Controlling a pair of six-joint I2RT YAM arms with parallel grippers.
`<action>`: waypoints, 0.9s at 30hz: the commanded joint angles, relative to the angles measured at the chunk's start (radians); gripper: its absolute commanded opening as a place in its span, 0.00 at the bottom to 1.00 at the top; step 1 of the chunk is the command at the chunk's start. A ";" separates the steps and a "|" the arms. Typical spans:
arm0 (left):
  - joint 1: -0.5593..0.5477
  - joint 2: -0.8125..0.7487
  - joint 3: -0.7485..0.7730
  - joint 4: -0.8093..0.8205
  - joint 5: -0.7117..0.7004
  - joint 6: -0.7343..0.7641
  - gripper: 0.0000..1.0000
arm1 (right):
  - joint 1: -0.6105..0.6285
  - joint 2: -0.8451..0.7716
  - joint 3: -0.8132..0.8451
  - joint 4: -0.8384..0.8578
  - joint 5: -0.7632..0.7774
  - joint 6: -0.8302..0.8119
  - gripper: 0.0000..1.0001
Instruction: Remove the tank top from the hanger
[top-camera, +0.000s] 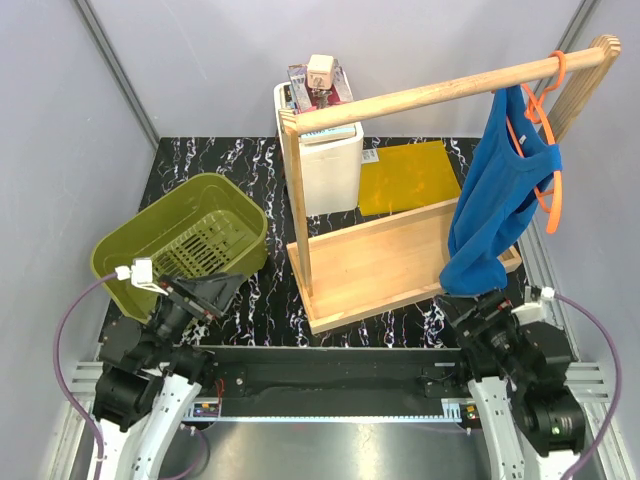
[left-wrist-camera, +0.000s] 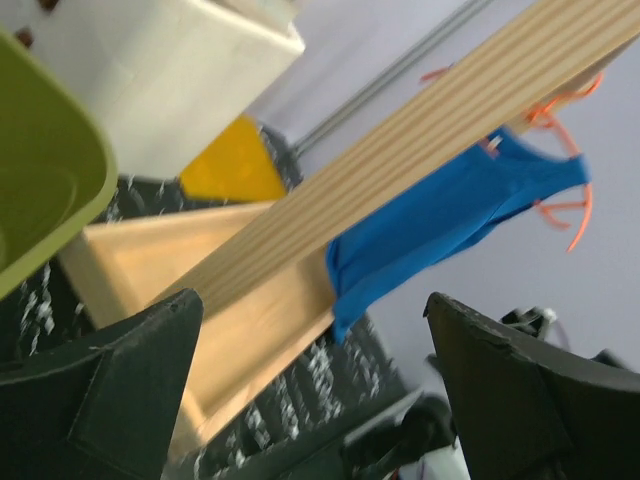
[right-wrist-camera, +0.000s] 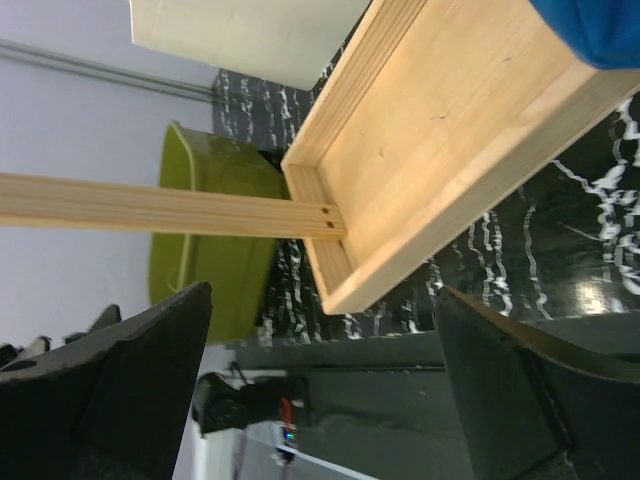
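Observation:
The blue tank top hangs on the orange hanger, whose hook sits over the right end of the wooden rail. Its hem droops over the front right corner of the wooden base. It also shows far off in the left wrist view, and its hem at the top right of the right wrist view. My left gripper is open and empty beside the green basket. My right gripper is open and empty, just below the tank top's hem.
A green basket stands at the left. The wooden rack's base tray fills the middle, its post at the left. A white box with small items stands behind, next to a yellow mat.

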 joint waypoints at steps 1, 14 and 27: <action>0.003 -0.043 0.085 -0.121 0.135 0.072 0.99 | 0.005 -0.001 0.152 -0.167 0.019 -0.182 1.00; 0.003 0.161 0.123 -0.059 0.326 0.117 0.99 | 0.005 0.374 0.834 -0.291 0.397 -0.569 1.00; 0.003 0.271 0.103 0.100 0.710 0.232 0.99 | 0.005 0.876 1.192 -0.059 0.542 -0.808 1.00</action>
